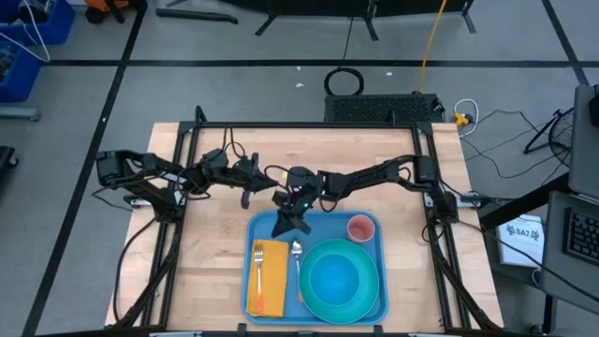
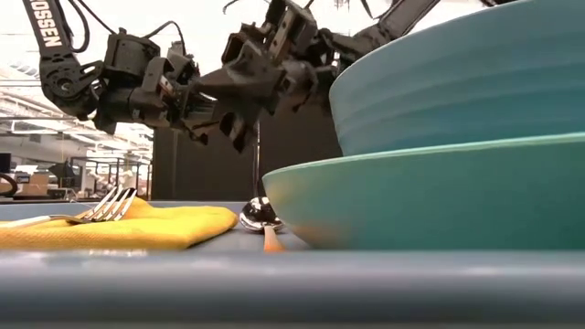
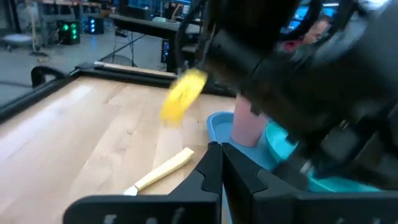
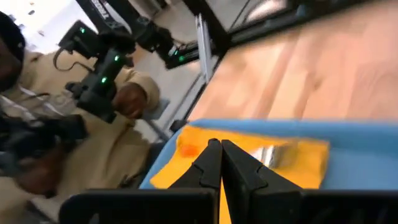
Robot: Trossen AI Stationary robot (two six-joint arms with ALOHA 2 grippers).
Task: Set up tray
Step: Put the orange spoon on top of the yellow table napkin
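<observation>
The blue tray (image 1: 316,225) sits at the table's near edge, holding a yellow napkin (image 1: 271,290) with a fork (image 1: 256,279), a spoon (image 1: 298,264), a turquoise plate (image 1: 339,278) and a pink cup (image 1: 360,227). Above its far rim, the right gripper (image 1: 292,223) hangs pinched closed, empty. Beyond, the left gripper (image 1: 245,199) is closed too.

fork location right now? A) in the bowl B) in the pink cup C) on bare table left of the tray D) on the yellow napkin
D: in the high view the fork lies along the napkin at the left side of the tray, and the low view shows its tines resting on the yellow fold.
</observation>
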